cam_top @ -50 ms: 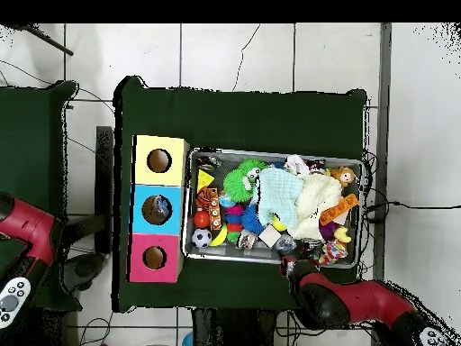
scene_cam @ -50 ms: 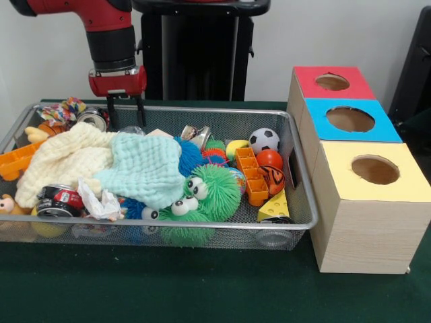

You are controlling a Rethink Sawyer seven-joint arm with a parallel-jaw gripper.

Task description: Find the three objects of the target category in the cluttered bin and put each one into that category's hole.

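Gripper: fingers apart, holding nothing, tips pointing down just inside the bin's far rim. Below and in front of it: cream cloth, mint cloth. Well aside: three-hole box, its long axis running front to back.

Arm cut off by front view's top edge. Cream cloth and mint cloth cover toys at bin's middle; what lies under them hidden. Gripper tips dip just inside bin's far rim. 3 box holes' insides wood-coloured.
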